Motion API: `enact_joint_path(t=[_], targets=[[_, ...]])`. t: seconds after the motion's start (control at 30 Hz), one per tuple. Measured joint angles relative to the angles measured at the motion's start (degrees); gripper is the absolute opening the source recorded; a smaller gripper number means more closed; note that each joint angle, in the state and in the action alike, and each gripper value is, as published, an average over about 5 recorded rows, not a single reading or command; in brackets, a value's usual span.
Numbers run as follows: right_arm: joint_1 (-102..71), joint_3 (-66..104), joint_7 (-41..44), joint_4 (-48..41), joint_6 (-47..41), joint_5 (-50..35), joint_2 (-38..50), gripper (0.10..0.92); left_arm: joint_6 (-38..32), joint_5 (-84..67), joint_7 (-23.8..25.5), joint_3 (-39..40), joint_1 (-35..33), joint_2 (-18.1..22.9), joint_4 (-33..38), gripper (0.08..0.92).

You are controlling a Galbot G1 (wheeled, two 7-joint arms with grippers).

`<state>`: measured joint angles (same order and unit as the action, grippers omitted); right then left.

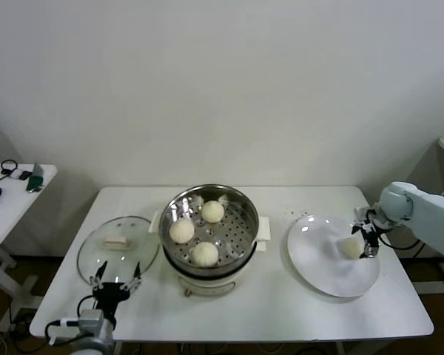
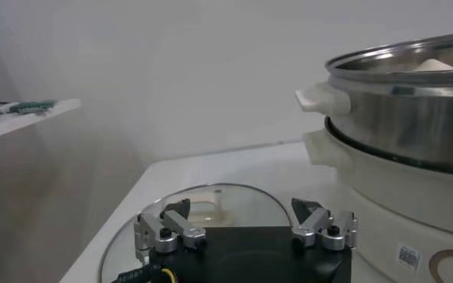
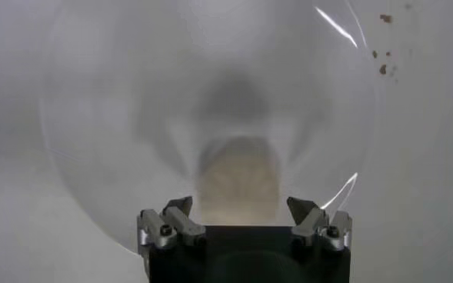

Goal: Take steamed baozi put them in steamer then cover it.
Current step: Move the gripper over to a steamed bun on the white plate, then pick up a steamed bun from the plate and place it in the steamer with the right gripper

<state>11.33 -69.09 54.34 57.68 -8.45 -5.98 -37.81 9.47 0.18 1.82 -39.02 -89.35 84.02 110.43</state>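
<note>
The steamer [image 1: 240,229] stands mid-table and holds three baozi [image 1: 181,231], [image 1: 212,211], [image 1: 205,253]. A fourth baozi [image 1: 350,248] lies on the white plate [image 1: 318,259] at the right. My right gripper [image 1: 367,242] is open at this bun; in the right wrist view the bun [image 3: 238,181] sits between the open fingers [image 3: 178,211], over the plate [image 3: 95,115]. The glass cover [image 1: 118,255] with its cream handle [image 1: 115,242] lies flat left of the steamer. My left gripper [image 1: 116,284] is open and empty at the cover's near edge [image 2: 203,201], beside the steamer [image 2: 411,115].
A white side table [image 1: 15,194] with small items stands at the far left. Crumbs [image 1: 300,214] lie behind the plate. The plate's front rim sits close to the table's front right edge [image 1: 399,325].
</note>
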Motion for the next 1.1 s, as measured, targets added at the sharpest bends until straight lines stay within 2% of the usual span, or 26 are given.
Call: enact_joint_path(t=[0.2, 0.57, 0.83, 1.1], targets=[[-0.75, 0.7, 0.55, -1.23, -0.01, -0.03, -0.96, 0.746, -0.01, -0.1, -0.01, -0.08, 0.06, -0.03, -0.1, 0.823], [0.46, -0.4, 2.12, -1.66, 0.3, -0.94, -1.16, 0.595, -0.03, -0.39, -0.11, -0.53, -0.12, -0.23, 0.4, 0.823], [8.86, -6.96, 3.09, 1.5, 0.25, -5.41, -1.25, 0.585, -0.04, -0.75, -0.13, -0.89, -0.3, -0.43, 1.01, 0.823], [28.45, -20.27, 4.69, 9.46, -0.7, -16.57, -4.47, 0.585, 0.09, -1.46, -0.32, -1.29, -0.34, -0.88, 1.94, 0.823]])
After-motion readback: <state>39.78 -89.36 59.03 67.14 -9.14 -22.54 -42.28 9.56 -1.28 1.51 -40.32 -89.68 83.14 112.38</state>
